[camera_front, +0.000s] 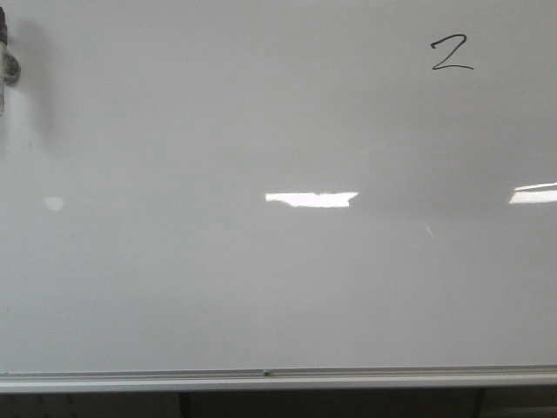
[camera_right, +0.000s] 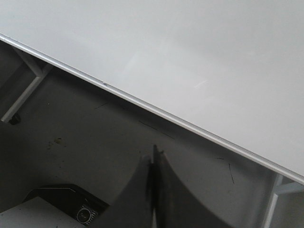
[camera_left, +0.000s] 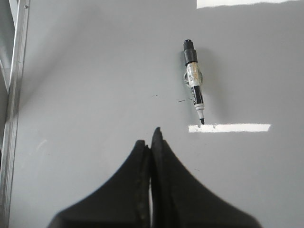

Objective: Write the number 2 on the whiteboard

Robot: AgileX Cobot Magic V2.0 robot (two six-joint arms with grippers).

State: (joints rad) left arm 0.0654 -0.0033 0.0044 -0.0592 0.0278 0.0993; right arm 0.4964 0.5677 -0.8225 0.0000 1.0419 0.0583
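Near the upper right of the whiteboard (camera_front: 218, 287), the number 2 (camera_front: 452, 53) stands drawn in black. A marker pen (camera_left: 194, 81) lies uncapped on the board beyond the left gripper (camera_left: 151, 140), whose fingers are pressed together empty. The right gripper (camera_right: 153, 156) is likewise closed, held over the floor beyond the board's rail (camera_right: 156, 113).

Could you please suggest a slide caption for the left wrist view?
Closed left tool above the whiteboard, an uncapped marker lying just beyond it.

The left pincer (camera_left: 152, 137) has its two dark fingers pressed together, holding nothing. The right pincer (camera_right: 153, 154) is likewise pressed together and empty.
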